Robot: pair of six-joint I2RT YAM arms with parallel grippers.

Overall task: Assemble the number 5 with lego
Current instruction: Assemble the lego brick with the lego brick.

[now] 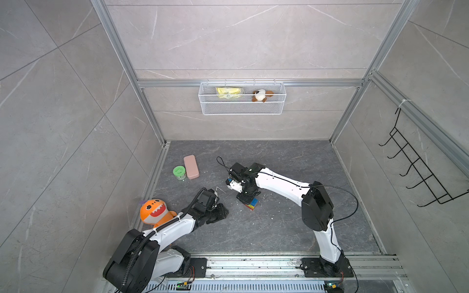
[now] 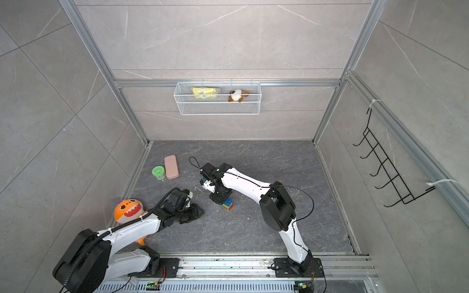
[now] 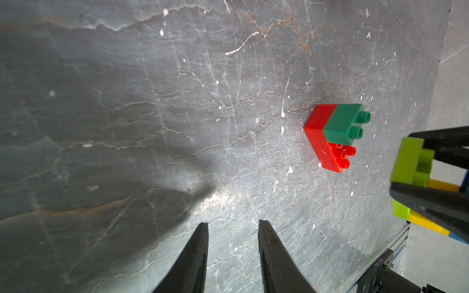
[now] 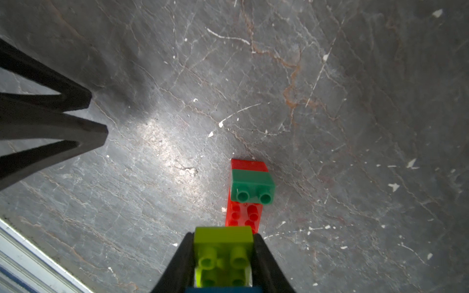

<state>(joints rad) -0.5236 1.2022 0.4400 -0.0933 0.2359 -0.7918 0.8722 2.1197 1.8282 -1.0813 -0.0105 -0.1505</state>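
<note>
Red brick and dark-green brick sit joined on the counter. The right tool is clamped on the lime-green brick, which carries the yellow brick and blue brick, clear of that pair. The left tool, around nine o'clock of the bricks in a top view, stands partly open and empty. What is left, apparently, is pressing the two halves together.

A pink block lies just beside a green jar.
</note>
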